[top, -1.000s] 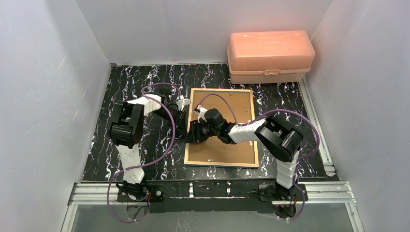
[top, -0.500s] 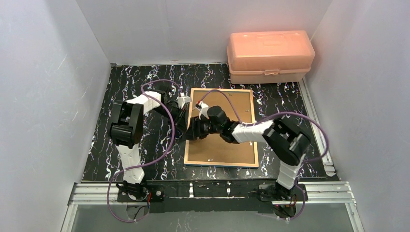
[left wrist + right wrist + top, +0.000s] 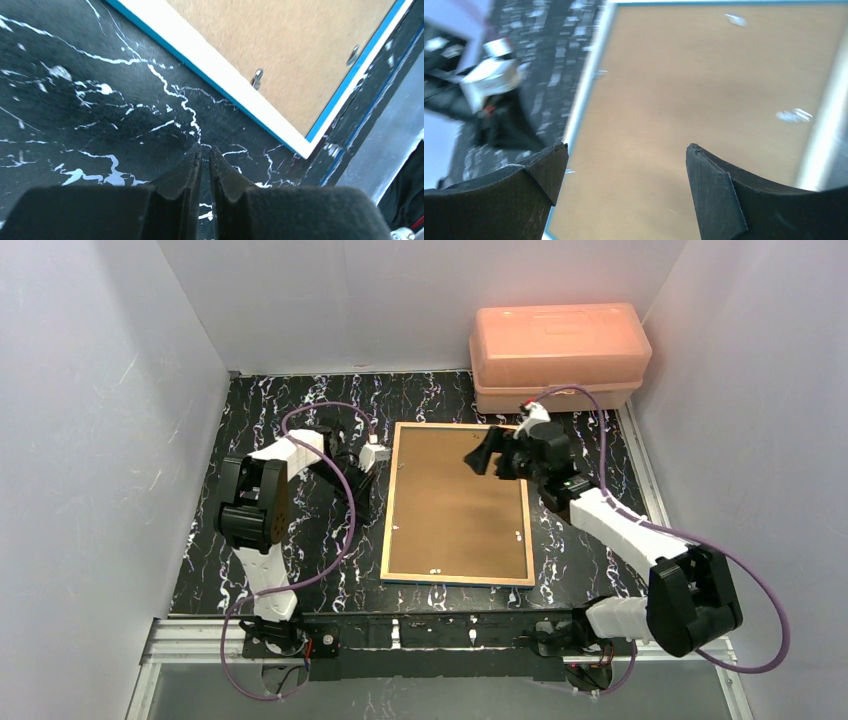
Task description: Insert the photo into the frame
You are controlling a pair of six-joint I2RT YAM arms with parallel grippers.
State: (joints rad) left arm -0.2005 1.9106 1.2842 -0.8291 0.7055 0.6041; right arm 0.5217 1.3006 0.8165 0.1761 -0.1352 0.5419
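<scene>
From above, the blue-edged rectangular picture frame point(image 3: 391, 502) lies back-up in the middle of the black marbled surface point(image 3: 280, 400), with its brown backing board point(image 3: 457, 510) showing. The right claw point(image 3: 482, 453) hangs over its far right corner, near a pink plastic box point(image 3: 557, 355).

Left wrist: the left claw point(image 3: 205, 151), pinched nearly shut and empty, sits over bare surface beside the frame's edge.

Right wrist: the claw gapes wide, holding nothing, with the board beneath.

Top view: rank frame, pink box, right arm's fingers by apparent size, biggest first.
1. frame, lying back-up: largest, but only narrowly.
2. pink box: close behind. It stands taller, so nearer the camera, which leaves the top two unsure.
3. right arm's fingers, open over the frame's far edge: clearly smallest.
</scene>
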